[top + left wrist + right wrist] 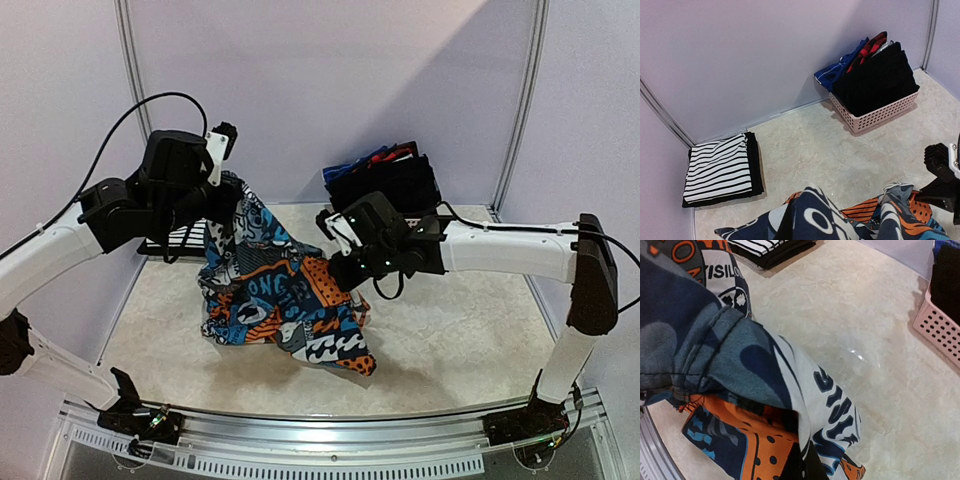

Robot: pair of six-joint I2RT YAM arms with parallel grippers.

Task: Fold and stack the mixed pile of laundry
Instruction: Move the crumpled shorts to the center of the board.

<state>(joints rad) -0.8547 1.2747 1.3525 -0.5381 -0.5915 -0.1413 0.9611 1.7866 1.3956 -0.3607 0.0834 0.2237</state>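
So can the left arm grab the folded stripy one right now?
Probably not yet: the left end effector is shut on the printed garment, holding it up. Nothing covers the stripy garment, though.

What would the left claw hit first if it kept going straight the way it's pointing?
Apart from the printed garment it grips, the left claw seems aimed at the back wall, above the tabletop; depth is uncertain.

Graphic-print garment (275, 300) hangs held up, crumpled; striped garment (717, 167) lies folded flat.
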